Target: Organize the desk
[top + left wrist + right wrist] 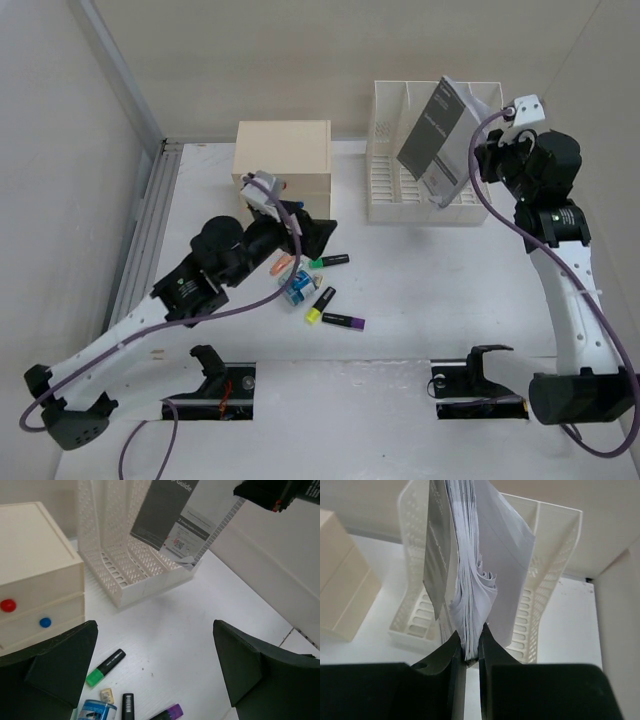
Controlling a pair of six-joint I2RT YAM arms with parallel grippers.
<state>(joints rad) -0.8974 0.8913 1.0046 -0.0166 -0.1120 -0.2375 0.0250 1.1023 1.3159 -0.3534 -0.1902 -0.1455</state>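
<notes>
Left tool (155, 630) is gaping fully wide and gripping nothing. Under the white slotted plastic file rack (385, 150) the large flat matte white table (450, 300) is lying rigid and fixed, likely offering no grip itself. Above that rack the right tool (471, 652) is pinching a floppy grey-covered paper booklet (465, 580) by one edge. Coloured plastic marker pens (340, 322) are lying loose to the rack's near-left.

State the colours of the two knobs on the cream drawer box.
Red knob above, blue knob below; the left wrist view shows them best.
</notes>
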